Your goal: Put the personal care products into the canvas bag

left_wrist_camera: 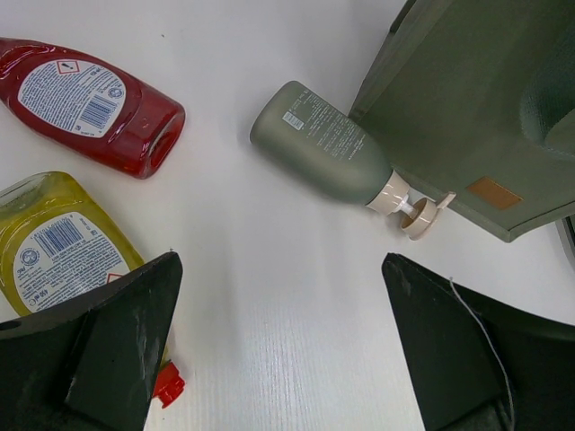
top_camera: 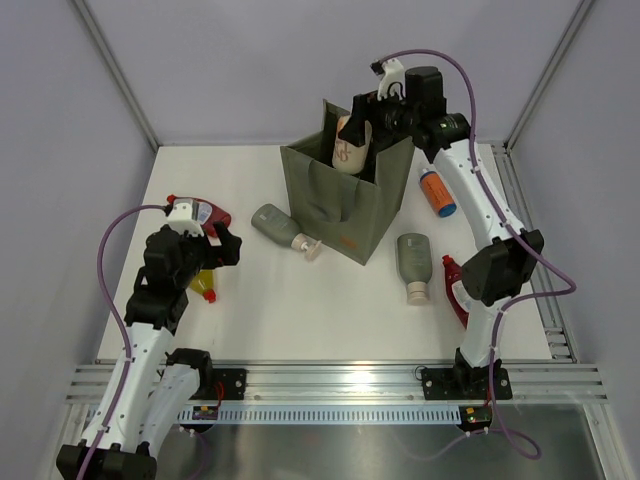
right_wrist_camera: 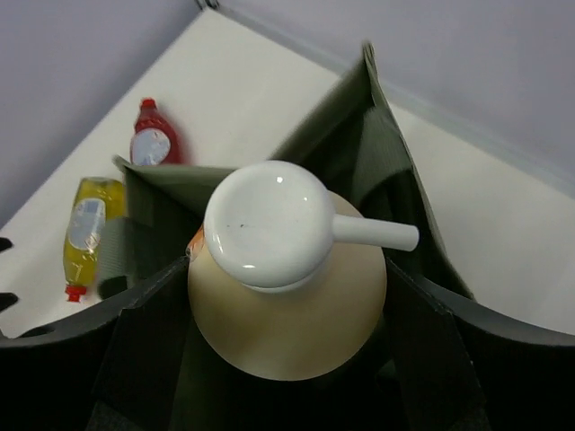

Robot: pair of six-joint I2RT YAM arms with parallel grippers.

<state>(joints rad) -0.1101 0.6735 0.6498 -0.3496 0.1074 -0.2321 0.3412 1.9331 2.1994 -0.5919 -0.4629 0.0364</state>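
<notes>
Nearest the bases, the left gripper (left_wrist_camera: 280, 265) hangs well above the table (top_camera: 300, 310) with its jaws spread wide and nothing between them. One finger overlaps the yellow bottle (left_wrist_camera: 54, 247) in the wrist view, and the red bottle (left_wrist_camera: 90, 103) lies just beyond that. A careless descent here could clip the yellow one, or close on it when it looks more like washing-up liquid than a care product. Ahead of those jaws lies the grey-green pump bottle (left_wrist_camera: 319, 144) on its side, its beige nozzle touching or nearly touching the wall of the canvas bag (left_wrist_camera: 467, 99). A grasp near that nozzle risks pinching fabric or shoving the soft bag, and a shove now would matter. Farther back, the right gripper (right_wrist_camera: 287, 310) is clamped on the flanks of the cream bottle (top_camera: 350, 140), holding it upright in the bag's mouth. Its base is hidden, so I cannot tell how far it sits above the floor. The bag's walls sag inward and one corner stands high, so the white pump spout could snag the rim or a handle. A release from too high could tip the bottle against a wall or rock the bag over. The rounded, smooth body may also slip in the fingers. Both arms working at the bag together invite a collision.
</notes>
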